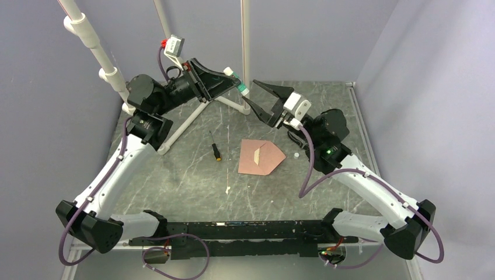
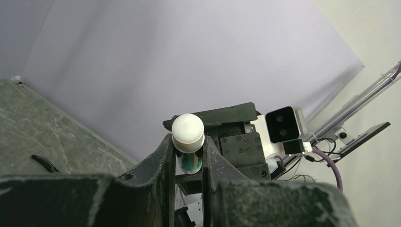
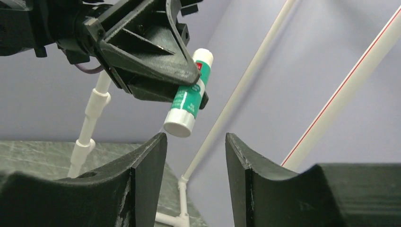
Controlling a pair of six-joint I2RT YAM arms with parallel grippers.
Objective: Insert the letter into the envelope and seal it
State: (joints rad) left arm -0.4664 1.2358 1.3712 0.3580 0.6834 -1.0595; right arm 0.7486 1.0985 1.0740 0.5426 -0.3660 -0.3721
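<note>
Left gripper [image 2: 188, 151] is clamped on a green-and-white glue stick [image 3: 188, 97], up in the air. Right gripper [image 3: 196, 142] faces it with its 2 fingers spread apart, near the stick's white end but not touching. The envelope [image 1: 265, 158] lies flat well below both grippers, with a pale sliver of the letter [image 1: 257, 154] on it.

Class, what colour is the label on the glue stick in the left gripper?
The glue stick has a teal-green label; right wrist view.
</note>
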